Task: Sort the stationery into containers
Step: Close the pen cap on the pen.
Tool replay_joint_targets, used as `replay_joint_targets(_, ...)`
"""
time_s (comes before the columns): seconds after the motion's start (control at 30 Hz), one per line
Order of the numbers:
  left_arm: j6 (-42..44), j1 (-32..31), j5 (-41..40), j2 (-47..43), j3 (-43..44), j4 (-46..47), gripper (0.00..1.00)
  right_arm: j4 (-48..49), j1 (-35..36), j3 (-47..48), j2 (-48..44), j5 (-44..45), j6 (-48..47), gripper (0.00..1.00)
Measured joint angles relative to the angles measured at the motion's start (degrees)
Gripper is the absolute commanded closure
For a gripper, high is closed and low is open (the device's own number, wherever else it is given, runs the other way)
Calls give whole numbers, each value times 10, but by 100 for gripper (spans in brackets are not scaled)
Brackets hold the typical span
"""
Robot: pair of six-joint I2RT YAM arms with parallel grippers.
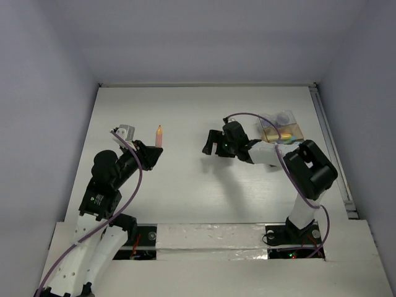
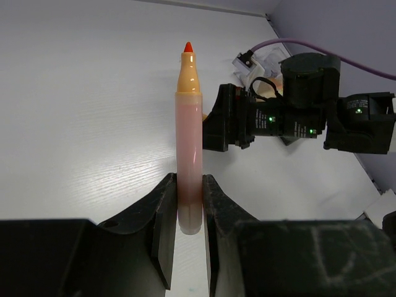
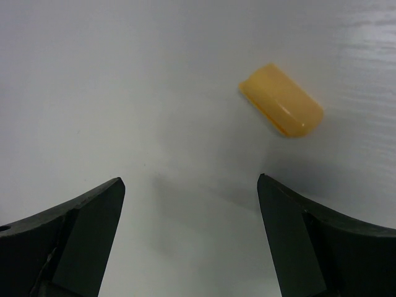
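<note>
White wood-grain tabletop (image 1: 185,117) between pale lilac walls (image 1: 43,74) bears a stubby yellow-orange cap (image 3: 283,108) just beyond the right gripper's (image 3: 190,182) spread fingers, untouched, while the left gripper (image 2: 189,185) clamps an uncapped orange-red pen (image 2: 189,124) by its rear end.

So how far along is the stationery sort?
Done: the tan-and-clear box cluster at far right already holds a few items, a yellow one among them. In hand: the left gripper is shut on the uncapped orange-red marker. The right gripper hangs open over a small yellow-orange cap lying on the white table. Left: marker and cap both unsorted.
</note>
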Motion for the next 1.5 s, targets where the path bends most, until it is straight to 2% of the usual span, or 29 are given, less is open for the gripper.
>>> replay_joint_targets(0.53, 3, 0, 0, 0, 0, 0, 100, -44, -16, 97, 66, 93, -43, 6)
replay_joint_targets(0.7, 3, 0, 0, -1, 0, 0, 100, -73, -17, 138, 90, 109, -65, 10)
replay_joint_targets(1.0, 3, 0, 0, -1, 0, 0, 100, -129, -23, 215, 136, 117, -102, 22)
replay_joint_targets(1.03, 3, 0, 0, -2, 0, 0, 100, -134, -23, 219, 137, 117, -104, 25)
replay_joint_targets(1.07, 3, 0, 0, -2, 0, 0, 100, -137, -24, 221, 138, 117, -106, 34)
replay_joint_targets(1.17, 3, 0, 0, -2, 0, 0, 100, -147, -24, 222, 139, 118, -112, 43)
replay_joint_targets(1.33, 3, 0, 0, -2, 0, 0, 100, -160, -24, 226, 140, 117, -113, 43)
replay_joint_targets(1.4, 3, 0, 0, -2, 0, 0, 100, -163, -24, 230, 141, 113, -117, 39)
replay_joint_targets(1.5, 3, 0, 0, -2, 0, 0, 100, -171, -24, 247, 150, 100, -134, 27)
